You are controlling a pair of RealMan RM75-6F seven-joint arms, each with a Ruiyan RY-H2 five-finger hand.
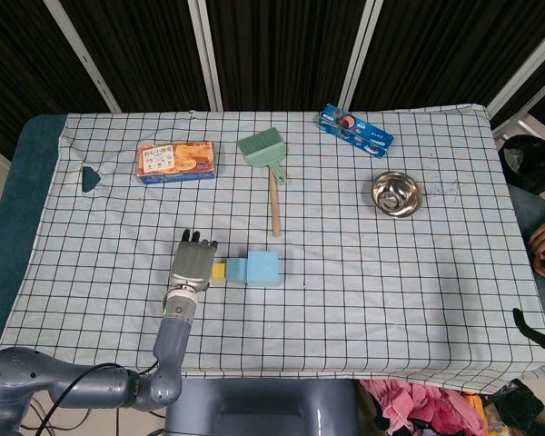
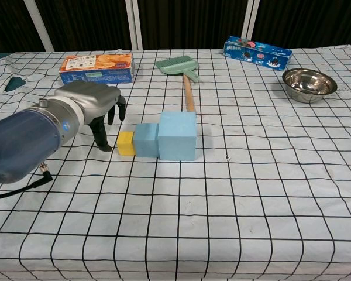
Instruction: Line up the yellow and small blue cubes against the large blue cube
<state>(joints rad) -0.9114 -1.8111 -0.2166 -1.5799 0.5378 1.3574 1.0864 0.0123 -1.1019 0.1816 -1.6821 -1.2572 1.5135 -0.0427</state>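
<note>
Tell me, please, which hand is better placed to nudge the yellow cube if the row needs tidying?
The left hand. It hovers just left of the yellow cube, which sits beside the small blue cube and the large blue cube. The right hand appears only at the right edge of the head view.

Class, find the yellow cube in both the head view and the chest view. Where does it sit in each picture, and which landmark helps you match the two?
Head view: the yellow cube lies left of centre, below the middle, just right of the left hand.
Chest view: the yellow cube lies left of centre, about mid-height.
Shared landmark: the small blue cube, which the yellow one adjoins, with the large blue cube on its far side.
</note>
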